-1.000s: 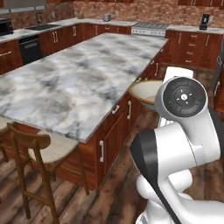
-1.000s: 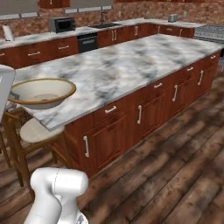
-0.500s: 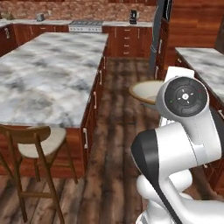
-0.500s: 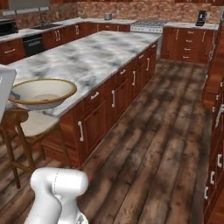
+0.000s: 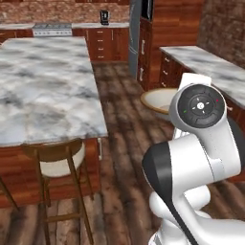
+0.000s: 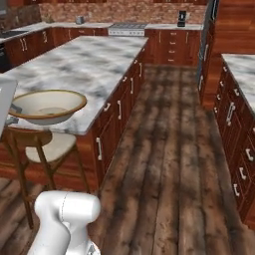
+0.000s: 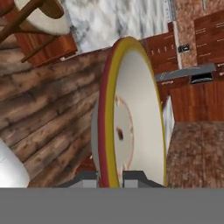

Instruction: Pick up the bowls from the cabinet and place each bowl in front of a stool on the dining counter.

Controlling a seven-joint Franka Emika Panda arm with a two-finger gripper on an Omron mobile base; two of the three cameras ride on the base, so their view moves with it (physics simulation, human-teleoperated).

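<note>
Bowl (image 6: 46, 106) rides rim-clamped in the jaws; carry it level, then set it on the counter (image 6: 84, 64) before the stool (image 6: 42, 147).

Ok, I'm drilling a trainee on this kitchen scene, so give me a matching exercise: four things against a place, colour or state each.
1 bowl
2 stool
3 dining counter
4 floor

a white-grey marble top
b dark wooden planks
c gripped by its rim in the jaws
d standing at the counter's edge

Pairs: 1-c, 2-d, 3-a, 4-b
</note>
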